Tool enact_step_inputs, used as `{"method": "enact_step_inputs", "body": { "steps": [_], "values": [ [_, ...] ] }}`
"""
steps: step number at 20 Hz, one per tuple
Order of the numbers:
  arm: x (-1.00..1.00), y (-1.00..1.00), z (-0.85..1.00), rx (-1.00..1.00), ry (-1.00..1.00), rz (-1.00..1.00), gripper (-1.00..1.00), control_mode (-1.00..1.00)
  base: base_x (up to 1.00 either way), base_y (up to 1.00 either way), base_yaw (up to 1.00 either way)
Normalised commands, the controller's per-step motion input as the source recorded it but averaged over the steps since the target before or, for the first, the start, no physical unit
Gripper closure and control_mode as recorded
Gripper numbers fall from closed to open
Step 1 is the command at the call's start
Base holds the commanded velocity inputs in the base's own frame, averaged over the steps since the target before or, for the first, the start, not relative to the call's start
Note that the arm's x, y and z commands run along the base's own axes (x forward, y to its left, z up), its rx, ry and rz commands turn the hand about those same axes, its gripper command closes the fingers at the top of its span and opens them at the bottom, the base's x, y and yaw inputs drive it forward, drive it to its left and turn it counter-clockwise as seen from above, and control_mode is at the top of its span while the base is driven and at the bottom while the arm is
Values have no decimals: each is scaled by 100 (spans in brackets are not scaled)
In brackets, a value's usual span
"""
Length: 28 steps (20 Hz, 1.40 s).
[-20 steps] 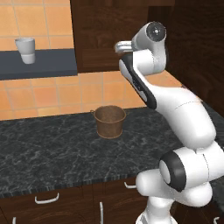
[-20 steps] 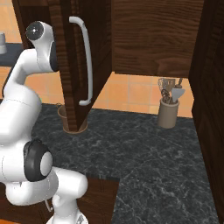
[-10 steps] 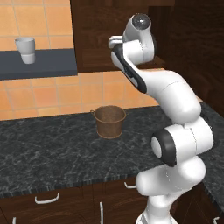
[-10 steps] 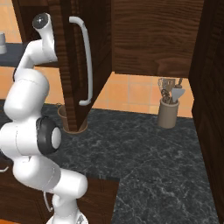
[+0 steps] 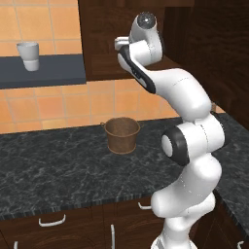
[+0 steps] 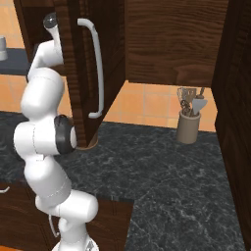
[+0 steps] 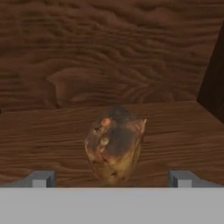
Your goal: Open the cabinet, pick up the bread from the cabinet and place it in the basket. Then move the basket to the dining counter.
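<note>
The dark wood cabinet (image 5: 104, 46) stands open, its door (image 6: 78, 73) with the long silver handle (image 6: 98, 68) swung out toward me. On the cabinet's wooden shelf (image 7: 52, 131) lies the bread (image 7: 114, 146), a tan-brown lump with dark scorched patches. My gripper (image 7: 111, 179) is open just in front of it, one fingertip (image 7: 41, 178) on either side, and the loaf sits centred between them without touching. The arm's wrist (image 5: 124, 46) reaches up into the cabinet. Below it, the round woven basket (image 5: 122, 134) stands on the black worktop and looks empty.
A white cup (image 5: 28, 56) sits on a grey wall shelf at the left. A utensil holder jar (image 6: 188, 122) stands at the back of the black speckled worktop (image 6: 162, 171). A tall dark panel (image 6: 238, 98) closes off the right. Drawers with white handles (image 5: 51, 221) run below.
The arm has risen and swung left, carrying the hand up from beside the cabinet into its opening. The basket and door have not moved.
</note>
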Motion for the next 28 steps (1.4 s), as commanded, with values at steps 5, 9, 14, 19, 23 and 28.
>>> {"method": "enact_step_inputs", "body": {
  "steps": [5, 9, 14, 19, 23, 28],
  "values": [
    [49, 0, -26, 0, 3, 0, -100, -100, 0, 0, 0],
    [51, 0, -22, 0, 2, 0, -100, -100, 0, 0, 0],
    [40, -1, -17, 0, 5, 0, -100, -100, 0, 0, 0],
    [14, -2, -32, 0, 5, 0, -100, -100, 0, 0, 0],
    [11, -11, -25, 4, 0, 0, -100, -100, 0, 0, 0],
    [0, 0, -29, 10, 0, 0, 100, -100, 0, 0, 0]
  ]
}}
